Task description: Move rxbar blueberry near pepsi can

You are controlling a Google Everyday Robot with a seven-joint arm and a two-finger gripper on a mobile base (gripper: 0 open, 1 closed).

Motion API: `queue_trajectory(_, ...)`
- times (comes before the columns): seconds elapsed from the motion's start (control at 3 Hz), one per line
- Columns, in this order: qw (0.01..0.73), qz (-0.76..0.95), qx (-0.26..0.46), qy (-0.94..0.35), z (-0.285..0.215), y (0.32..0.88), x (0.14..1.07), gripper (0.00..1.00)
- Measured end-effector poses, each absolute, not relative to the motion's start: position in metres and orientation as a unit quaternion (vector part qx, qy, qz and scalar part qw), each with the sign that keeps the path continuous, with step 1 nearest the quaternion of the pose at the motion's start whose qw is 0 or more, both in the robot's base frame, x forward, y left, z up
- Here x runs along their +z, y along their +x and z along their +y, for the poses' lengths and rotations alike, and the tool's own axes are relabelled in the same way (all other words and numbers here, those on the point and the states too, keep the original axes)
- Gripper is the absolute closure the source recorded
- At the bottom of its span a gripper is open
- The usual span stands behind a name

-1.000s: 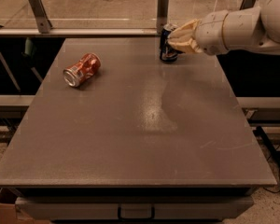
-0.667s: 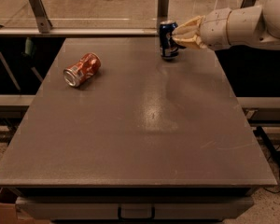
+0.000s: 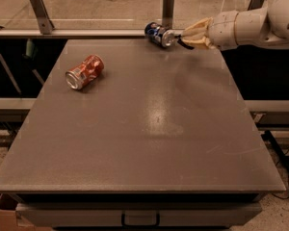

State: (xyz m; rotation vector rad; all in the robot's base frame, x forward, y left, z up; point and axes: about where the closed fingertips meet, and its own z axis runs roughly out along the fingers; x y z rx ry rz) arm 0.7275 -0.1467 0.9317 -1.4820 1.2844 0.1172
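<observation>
Although the task is to bring a snack bar next to a soda can, the wide grey-brown flat-topped bench (image 3: pixel 149 143) shows no bar anywhere on its surface. From the right, the robot's thick white arm (image 3: pixel 260 25) reaches across the bench's far right corner. On the left half of the bench, well apart from everything else, an orange-red soda can (image 3: pixel 84 71) lies on its side with its silver end turned toward the camera.

At the far edge, near the middle, the dark blue pepsi can (image 3: pixel 156 32) with its silver top is tipped over, not upright, and that top points right toward the arm. The hand (image 3: pixel 181 39), a dark tip ahead of a tan-covered wrist, sits just beside the silver end and looks to be touching it or very nearly so. The hand is shut; whether it is holding something thin, I cannot tell.

The rxbar blueberry is not visible. It may be hidden in the hand or behind the can, but that is only a guess. I judge the task to be at its delivery stage at best: the hand is already at the pepsi can, yet no bar lies near it, so the placement is unconfirmed and the release and withdrawal seem left to do.

Counted: one bench, one arm, one hand, two cans (one orange-red, one blue), no bars in sight.
</observation>
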Motion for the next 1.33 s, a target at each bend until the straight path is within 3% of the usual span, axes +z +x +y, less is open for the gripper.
queue_trajectory(0.67,0.562,0.512,0.043,-0.648,-0.141,0.755,0.925,1.00)
queue_trajectory(1.33,0.558,0.497,0.033,-0.664,-0.130,0.794,0.904,0.60)
